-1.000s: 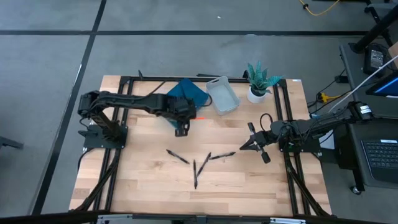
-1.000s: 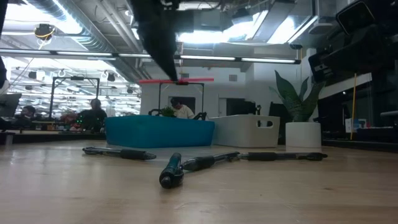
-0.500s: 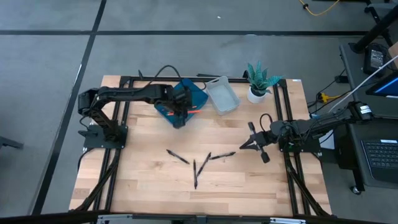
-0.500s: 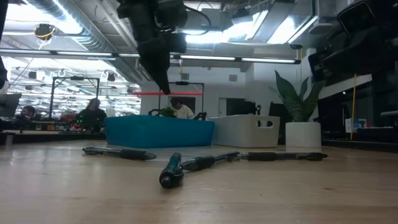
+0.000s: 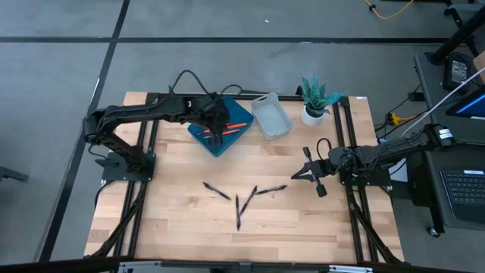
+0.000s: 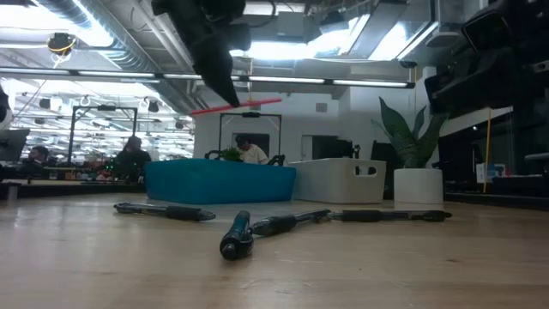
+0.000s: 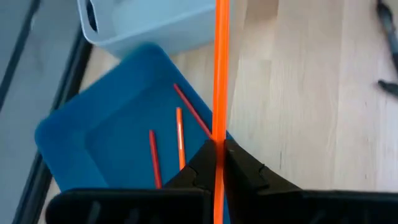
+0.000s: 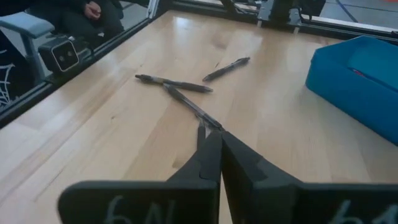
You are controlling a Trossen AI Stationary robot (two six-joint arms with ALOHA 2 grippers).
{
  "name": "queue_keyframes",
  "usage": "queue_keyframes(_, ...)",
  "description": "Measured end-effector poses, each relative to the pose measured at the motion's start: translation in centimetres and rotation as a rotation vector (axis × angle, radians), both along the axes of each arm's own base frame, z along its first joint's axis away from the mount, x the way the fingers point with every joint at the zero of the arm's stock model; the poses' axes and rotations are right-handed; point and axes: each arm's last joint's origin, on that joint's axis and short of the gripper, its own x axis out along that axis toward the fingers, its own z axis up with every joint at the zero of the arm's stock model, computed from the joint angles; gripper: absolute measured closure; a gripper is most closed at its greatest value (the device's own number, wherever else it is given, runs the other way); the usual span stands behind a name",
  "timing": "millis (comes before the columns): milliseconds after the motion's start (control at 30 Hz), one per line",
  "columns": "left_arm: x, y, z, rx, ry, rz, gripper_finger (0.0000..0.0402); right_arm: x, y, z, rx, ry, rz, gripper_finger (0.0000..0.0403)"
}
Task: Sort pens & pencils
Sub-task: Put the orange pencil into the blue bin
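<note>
Looking down, we see: left gripper (image 5: 216, 135) over the blue tray (image 5: 206, 141), at the worktop's (image 5: 182, 220) back.
Left jaws: pinched tight on one orange pencil (image 7: 219, 81); in the left wrist view it runs straight out past the fingertips (image 7: 239, 163).
Held pencil, low view: a thin red line (image 6: 236, 106) high above the tray, slightly tilted, clear of everything below.
Pencils in tray: we count three in the left wrist view (image 7: 179, 130), lying loose on the blue floor, apart from one another.
White bin (image 5: 270, 116): just beside the tray, toward the plant (image 5: 317, 97).
Right gripper (image 5: 308, 173): near the worktop's right edge, off to the side of the pens.
Right jaws: closed to a point, nothing between them; we see the tips (image 8: 213, 155) above bare wood.
Pens (image 5: 241, 199): four black ones on the worktop's middle, fanned out; two meet at their ends, one lies apart to the left (image 5: 217, 190).
Pens, low view: lying flat in front of the tray (image 6: 238, 233).
</note>
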Motion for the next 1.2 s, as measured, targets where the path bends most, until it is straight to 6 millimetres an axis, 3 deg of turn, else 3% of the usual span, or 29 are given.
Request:
queue_keyframes(133, -1.3, 0.4, -1.3, 0.000, -0.111, -0.028, 0.0390, 0.0, 0.0, 0.0, -0.005, 0.001, 0.001, 0.0391)
queue_keyframes(367, -5.1, 0.7, -3.6, 0.013, -0.278, -0.012, 0.0390, 0.0, 0.0, 0.0, -0.010, 0.000, -0.001, 0.0391)
queue_keyframes(600, -7.7, 0.8, -5.3, 0.012, -0.408, -0.024, 0.0390, 0.1, -0.6, 0.1, -0.057, -0.023, -0.105, 0.0391)
queue_keyframes(900, -9.1, 2.1, -7.8, 0.001, -0.487, -0.008, 0.0390, 0.3, -1.2, 0.5, -0.068, -0.059, -0.141, 0.0391)
queue_keyframes(1200, -9.6, 3.2, -8.2, -0.013, -0.517, 0.019, 0.0390, 0.3, -1.3, 0.5, -0.072, -0.059, -0.151, 0.0391)
